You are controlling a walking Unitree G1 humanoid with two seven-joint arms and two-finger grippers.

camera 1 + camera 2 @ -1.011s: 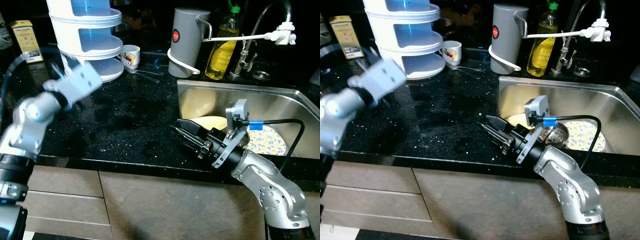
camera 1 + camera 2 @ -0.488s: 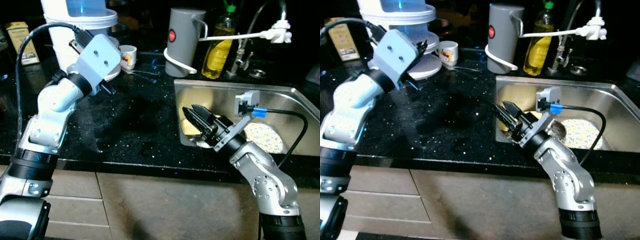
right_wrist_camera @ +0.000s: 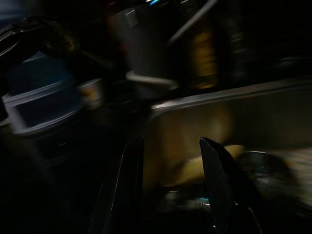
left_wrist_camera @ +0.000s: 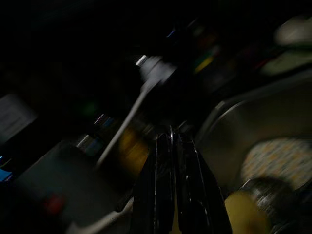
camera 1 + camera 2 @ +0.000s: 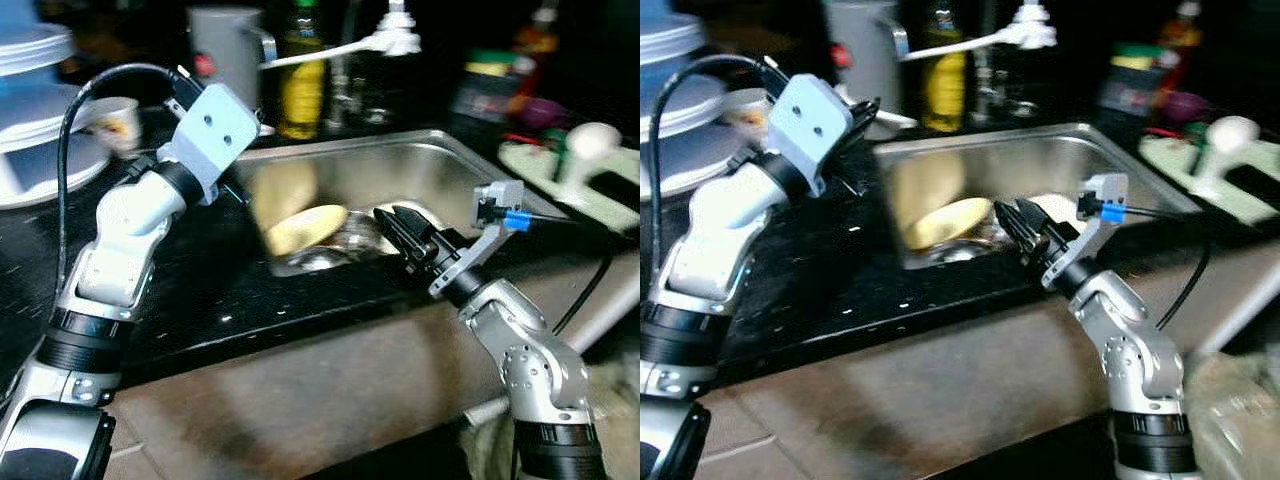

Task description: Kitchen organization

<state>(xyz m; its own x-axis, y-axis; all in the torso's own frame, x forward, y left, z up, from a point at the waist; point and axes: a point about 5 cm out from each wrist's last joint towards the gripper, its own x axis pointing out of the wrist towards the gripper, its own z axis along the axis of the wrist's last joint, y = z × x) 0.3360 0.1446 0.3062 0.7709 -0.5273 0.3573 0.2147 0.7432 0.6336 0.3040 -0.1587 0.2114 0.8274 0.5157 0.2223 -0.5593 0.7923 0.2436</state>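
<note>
Kitchen sink (image 5: 440, 165), a steel basin set into a dark speckled counter (image 5: 200, 300), lies straight ahead and holds a yellow plate (image 5: 305, 228) near its left wall, with blurred dishes beside it. Nearest, the right gripper (image 5: 392, 222) hangs just above the sink's front rim, its two black fingers spread apart with nothing between them. The left gripper (image 4: 168, 146) is raised over the counter at the sink's left edge, fingers pressed together and empty. Farther back stand a grey jug (image 5: 222, 50), a bottle of yellow liquid (image 5: 298, 80) and a white tap arm (image 5: 350, 45). At far left sits a small cup (image 5: 115, 120) beside a white tiered stand (image 5: 40, 120).
</note>
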